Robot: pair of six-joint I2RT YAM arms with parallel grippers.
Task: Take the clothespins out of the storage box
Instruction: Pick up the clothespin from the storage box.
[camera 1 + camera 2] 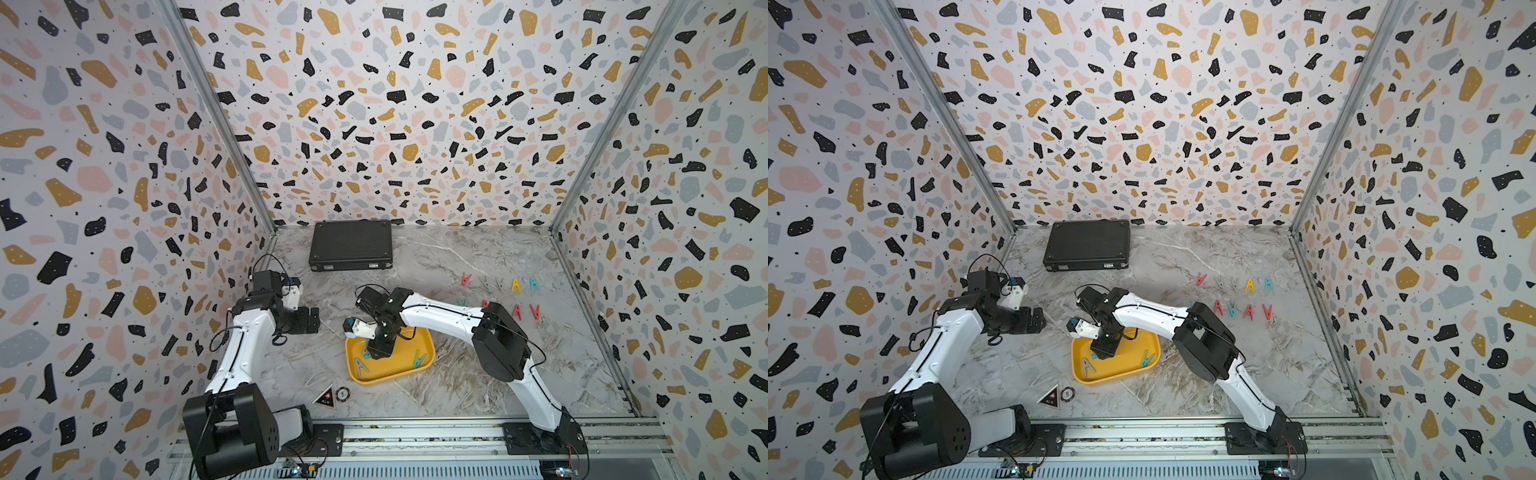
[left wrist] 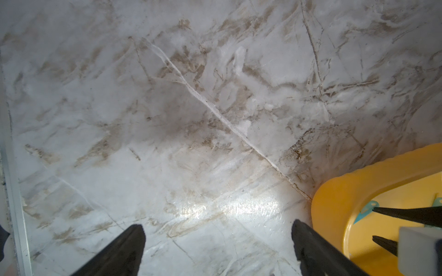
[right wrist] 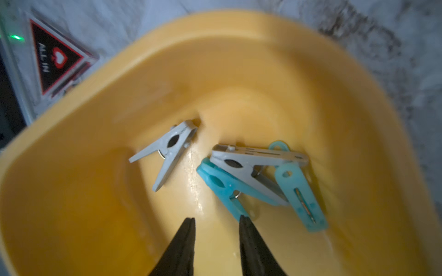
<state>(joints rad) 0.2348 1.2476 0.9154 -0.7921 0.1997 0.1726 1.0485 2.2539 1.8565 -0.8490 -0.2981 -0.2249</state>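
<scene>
Clothespins (image 3: 251, 172), left to right: left gripper (image 2: 217, 227) spread wide, empty, over veined marble table (image 2: 167, 119). Glossy yellow storage box (image 1: 397, 363), front centre, holds grey and teal A-shaped ones; right gripper (image 3: 216, 218) inside, jaws partly apart, gripping nothing, one tip at a teal leg. Only the top views show red, yellow, teal pegs (image 1: 516, 311) rowed far right.

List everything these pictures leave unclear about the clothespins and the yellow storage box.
- Top views: the right hand covers part of the storage box, hiding whatever lies beneath it.
- Left wrist view: the frame edge cuts off most of the storage box.
- Right wrist view: blurred; whether a fingertip touches the teal clothespin is unclear.
- Top views: grey clothespins on the marble are too small and pale to count.
</scene>
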